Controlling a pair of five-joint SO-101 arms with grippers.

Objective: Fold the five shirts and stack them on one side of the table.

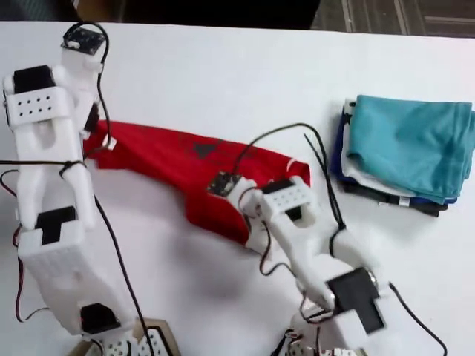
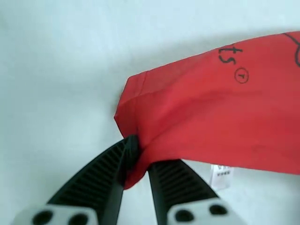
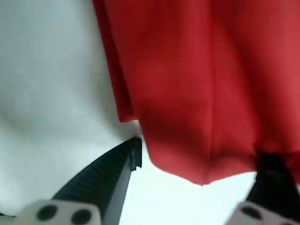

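Note:
A red shirt (image 1: pixel 194 165) lies stretched in a long band across the middle of the white table (image 1: pixel 223 67). At its left end my left gripper (image 2: pixel 138 157) is shut on a corner of the red shirt (image 2: pixel 215 112), the cloth pinched between the black fingers (image 2: pixel 110 171). In the high view that left gripper (image 1: pixel 96 137) sits at the shirt's left tip. My right gripper (image 3: pixel 197 164) stands open at the shirt's near hem (image 3: pixel 187 93); one finger (image 3: pixel 119 161) is clear of the cloth, the other touches its edge. In the high view the right gripper (image 1: pixel 249 231) is at the lower middle edge.
A stack of folded shirts (image 1: pixel 408 148) with a teal one on top rests at the table's right side. Black cables (image 1: pixel 312 144) loop from the right arm toward that stack. A white label (image 2: pixel 220 176) hangs from the red shirt.

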